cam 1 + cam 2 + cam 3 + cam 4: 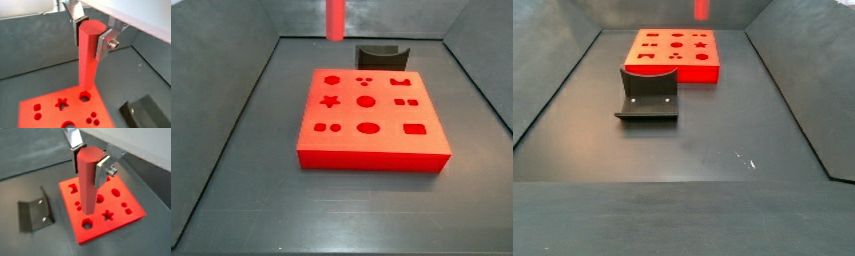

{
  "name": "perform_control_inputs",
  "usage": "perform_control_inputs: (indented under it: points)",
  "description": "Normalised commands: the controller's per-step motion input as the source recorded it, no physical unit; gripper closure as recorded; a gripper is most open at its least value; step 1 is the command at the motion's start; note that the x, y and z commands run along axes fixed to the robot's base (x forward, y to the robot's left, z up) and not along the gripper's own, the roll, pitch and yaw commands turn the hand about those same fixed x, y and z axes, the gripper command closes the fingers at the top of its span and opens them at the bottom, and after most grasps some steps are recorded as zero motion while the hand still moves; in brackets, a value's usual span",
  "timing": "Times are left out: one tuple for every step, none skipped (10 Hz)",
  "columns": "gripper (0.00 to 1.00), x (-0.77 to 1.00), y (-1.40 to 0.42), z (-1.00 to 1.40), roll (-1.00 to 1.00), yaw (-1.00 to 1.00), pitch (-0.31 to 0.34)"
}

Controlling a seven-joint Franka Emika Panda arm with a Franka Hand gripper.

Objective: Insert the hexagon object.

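Note:
My gripper (92,37) is shut on the hexagon object (87,60), a long plain red peg with six sides. It grips the peg near the top end and holds it upright, as both wrist views show (89,165). The flat silver fingers (105,44) press on two opposite faces. The peg hangs above the big red block (53,111) with shaped holes, and its lower end lines up with a hexagon hole (85,95). In both side views only the peg's lower part (335,20) (702,9) shows, clear above the block (372,115). The gripper itself is out of view there.
The dark L-shaped fixture (647,95) stands on the floor next to the block (676,55); it also shows in other views (35,215) (378,52). Grey walls (238,130) slope up around the dark floor.

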Motion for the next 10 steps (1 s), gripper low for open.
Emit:
perform_control_inputs:
  points:
    - [1.0,0.0,0.29,-0.28,0.0,0.77,-0.046]
    - [1.0,0.2,0.17,-0.27,0.0,0.65,-0.126]
    - [1.0,0.0,-0.06,-0.06,-0.04,0.0,-0.11]
    - [1.0,0.0,-0.14,-0.33,0.0,0.18,-0.127]
    - [1.0,0.0,-0.12,-0.45,0.06,0.17,-0.151]
    - [1.0,0.0,-0.03,-0.58,0.17,0.32,-0.166]
    - [1.0,0.0,0.0,-0.52,0.07,0.3,-0.146]
    - [1.0,0.0,0.0,-0.4,0.05,0.27,-0.113]
    - [1.0,0.0,-0.04,-0.39,0.07,0.16,-0.09]
    - [1.0,0.02,-0.18,-0.47,0.11,0.0,-0.114]
